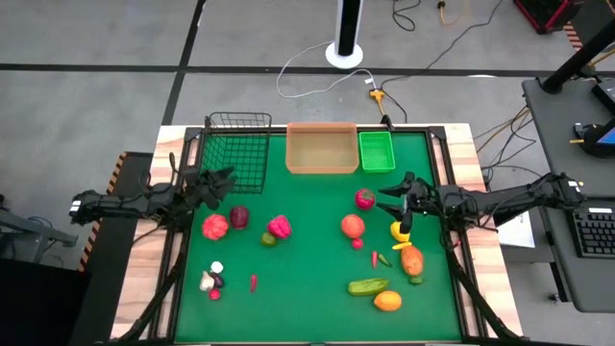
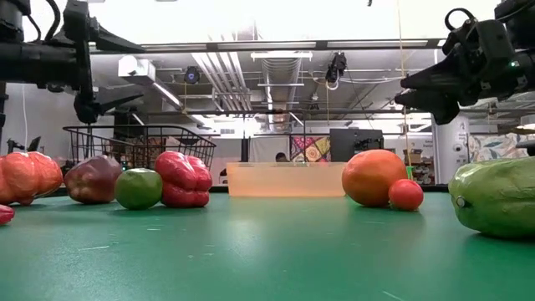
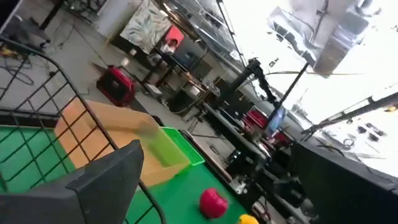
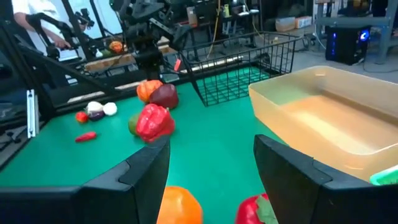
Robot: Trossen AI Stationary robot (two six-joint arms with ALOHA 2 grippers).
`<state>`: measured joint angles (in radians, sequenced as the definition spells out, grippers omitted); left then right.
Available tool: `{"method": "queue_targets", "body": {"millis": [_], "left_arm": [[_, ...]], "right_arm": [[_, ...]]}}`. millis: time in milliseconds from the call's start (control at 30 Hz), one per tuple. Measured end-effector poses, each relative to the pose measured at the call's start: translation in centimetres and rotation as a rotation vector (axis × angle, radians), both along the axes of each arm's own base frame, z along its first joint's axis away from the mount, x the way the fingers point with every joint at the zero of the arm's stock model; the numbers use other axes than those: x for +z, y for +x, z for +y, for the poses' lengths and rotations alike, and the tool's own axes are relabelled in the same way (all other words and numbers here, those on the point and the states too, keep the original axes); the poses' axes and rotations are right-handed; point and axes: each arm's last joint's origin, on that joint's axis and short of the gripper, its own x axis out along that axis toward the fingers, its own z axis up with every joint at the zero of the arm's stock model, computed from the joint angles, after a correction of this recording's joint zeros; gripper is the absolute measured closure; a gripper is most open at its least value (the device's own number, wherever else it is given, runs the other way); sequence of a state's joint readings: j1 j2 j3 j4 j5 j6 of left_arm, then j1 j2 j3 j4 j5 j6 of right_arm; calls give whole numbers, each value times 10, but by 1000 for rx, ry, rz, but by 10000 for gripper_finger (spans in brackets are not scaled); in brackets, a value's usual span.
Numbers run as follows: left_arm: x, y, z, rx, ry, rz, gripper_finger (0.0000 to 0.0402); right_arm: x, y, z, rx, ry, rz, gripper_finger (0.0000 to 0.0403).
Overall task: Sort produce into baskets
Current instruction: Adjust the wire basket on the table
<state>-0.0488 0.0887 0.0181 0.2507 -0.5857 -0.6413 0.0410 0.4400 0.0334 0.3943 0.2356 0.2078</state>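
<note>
Toy produce (image 1: 353, 226) lies scattered on the mat; baskets (image 1: 322, 149) stand empty

Three containers sit on the worktop: one black wire basket (image 1: 238, 146), one tan tray (image 1: 322, 149), one green bin (image 1: 377, 151). One green cucumber (image 1: 368, 286) lies among many scattered toy pieces.

We see a black wire basket (image 1: 239, 146), a smooth tan tray (image 1: 322, 148), shiny fruit (image 2: 374, 177), a soft green mat (image 1: 307, 308).
</note>
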Motion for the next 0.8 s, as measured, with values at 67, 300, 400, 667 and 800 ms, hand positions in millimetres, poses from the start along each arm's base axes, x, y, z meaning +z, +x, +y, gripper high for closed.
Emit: {"method": "queue_targets", "body": {"millis": [67, 300, 400, 667, 800], "left_arm": [[-1, 2, -2, -88, 17, 15, 12], [-1, 3, 1, 16, -230, -124, 12], [-2, 5, 1, 19, -256, -122, 12], [-10, 14, -2, -50, -90, 80, 12], [-8, 16, -2, -57, -168, 12, 12]], "right_arm": [[-1, 0, 0, 0, 1, 12, 179], [-2, 1, 0, -16, 69, 9, 179], [-1, 1, -1, -28, 58, 9, 179], [-3, 1, -1, -60, 60, 21, 179], [9, 3, -1, -61, 99, -48, 179]]}}
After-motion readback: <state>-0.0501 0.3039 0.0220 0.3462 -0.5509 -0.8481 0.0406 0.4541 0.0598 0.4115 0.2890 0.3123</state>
